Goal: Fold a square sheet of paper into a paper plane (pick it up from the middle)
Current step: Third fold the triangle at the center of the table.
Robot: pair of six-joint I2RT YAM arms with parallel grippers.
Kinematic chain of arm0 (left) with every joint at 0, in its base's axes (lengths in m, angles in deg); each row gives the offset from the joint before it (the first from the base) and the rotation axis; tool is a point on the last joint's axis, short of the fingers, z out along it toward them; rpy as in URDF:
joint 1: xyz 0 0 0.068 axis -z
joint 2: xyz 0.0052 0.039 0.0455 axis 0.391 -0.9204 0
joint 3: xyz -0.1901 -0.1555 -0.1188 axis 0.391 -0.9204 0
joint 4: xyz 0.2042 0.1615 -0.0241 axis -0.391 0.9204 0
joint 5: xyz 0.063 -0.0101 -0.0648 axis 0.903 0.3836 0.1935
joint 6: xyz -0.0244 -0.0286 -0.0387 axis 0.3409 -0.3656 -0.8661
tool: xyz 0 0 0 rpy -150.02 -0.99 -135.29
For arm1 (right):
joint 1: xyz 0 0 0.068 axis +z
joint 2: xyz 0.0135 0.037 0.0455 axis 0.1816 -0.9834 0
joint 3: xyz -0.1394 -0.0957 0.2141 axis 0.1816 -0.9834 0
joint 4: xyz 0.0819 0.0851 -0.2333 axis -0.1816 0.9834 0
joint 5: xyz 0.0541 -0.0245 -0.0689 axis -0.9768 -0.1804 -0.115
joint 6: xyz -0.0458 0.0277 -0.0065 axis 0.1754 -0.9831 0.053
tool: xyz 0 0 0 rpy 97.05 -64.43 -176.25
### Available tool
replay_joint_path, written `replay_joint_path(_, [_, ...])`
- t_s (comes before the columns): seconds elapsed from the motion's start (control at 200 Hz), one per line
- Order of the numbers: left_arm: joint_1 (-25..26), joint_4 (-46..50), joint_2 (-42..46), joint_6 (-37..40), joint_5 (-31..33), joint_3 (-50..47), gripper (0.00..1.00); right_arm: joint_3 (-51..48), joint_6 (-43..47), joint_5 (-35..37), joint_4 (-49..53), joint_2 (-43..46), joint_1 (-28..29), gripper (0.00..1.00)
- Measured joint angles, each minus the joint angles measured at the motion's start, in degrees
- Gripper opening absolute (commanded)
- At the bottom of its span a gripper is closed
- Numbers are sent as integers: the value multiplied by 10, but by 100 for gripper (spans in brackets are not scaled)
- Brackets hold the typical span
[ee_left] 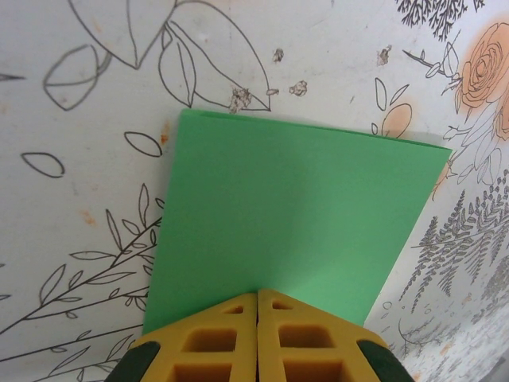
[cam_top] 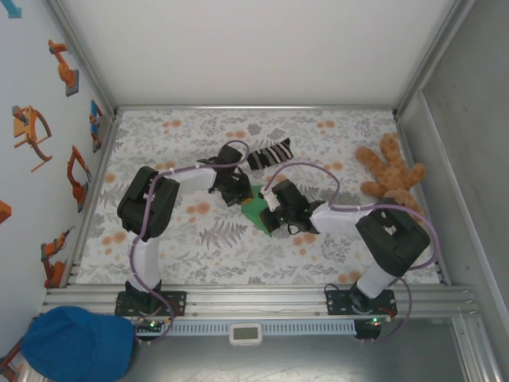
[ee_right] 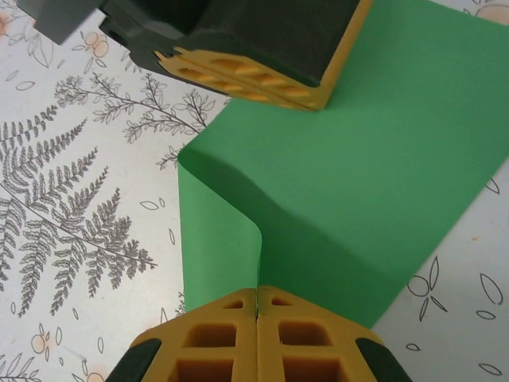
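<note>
Lying mid-table on the floral-printed tablecloth (cam_top: 199,231), between the two arms: a thin, bright green sheet of paper (cam_top: 258,213), partly folded. Pinched at one edge by the right gripper (ee_right: 257,290), yellow fingers pressed together on a curled-up fold; pressed down near the opposite edge by the left gripper (ee_left: 257,298), likewise closed. Equally near both, then. Raised crease running roughly from one tool toward the other, so probably flattening along that line next.

The paper sheet (cam_top: 256,215) lies between left tool (cam_top: 246,196) and right tool (cam_top: 272,208), sock (cam_top: 269,153) behind.
</note>
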Motion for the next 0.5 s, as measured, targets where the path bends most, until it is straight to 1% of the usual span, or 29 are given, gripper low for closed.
replay_joint_path(0.501, [0, 0, 0, 0, -1, 0, 6, 8, -6, 20, 12, -6, 0, 0])
